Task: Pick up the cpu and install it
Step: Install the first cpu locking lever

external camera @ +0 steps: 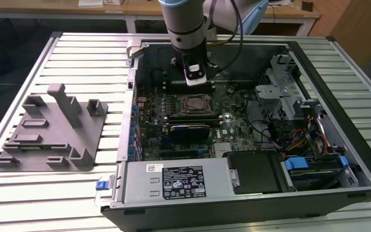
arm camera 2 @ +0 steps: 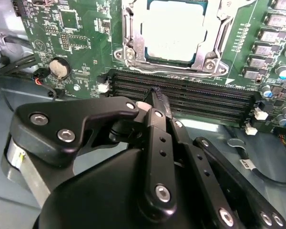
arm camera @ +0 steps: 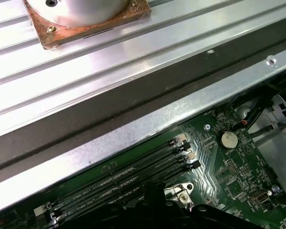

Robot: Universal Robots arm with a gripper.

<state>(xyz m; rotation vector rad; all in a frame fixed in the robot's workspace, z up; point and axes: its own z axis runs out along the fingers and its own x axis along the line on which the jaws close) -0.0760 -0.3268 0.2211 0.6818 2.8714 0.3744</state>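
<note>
My fingers (arm camera 2: 157,95) are pressed together with nothing between them, their tips poised over the black memory slots (arm camera 2: 190,98) just beside the socket in the second wrist view. The cpu (arm camera 2: 177,29) lies flat in its socket on the green motherboard (arm camera 2: 81,43), its pale silvery top ringed by the metal socket frame (arm camera 2: 128,45); in the exterior view it shows as the small square (external camera: 192,103) near the middle of the open computer case (external camera: 340,159), just below my arm (external camera: 185,24). The case rests on the ribbed metal desk (external camera: 76,63), with a grey fixture block (external camera: 50,133) well apart on the exterior view's left.
</note>
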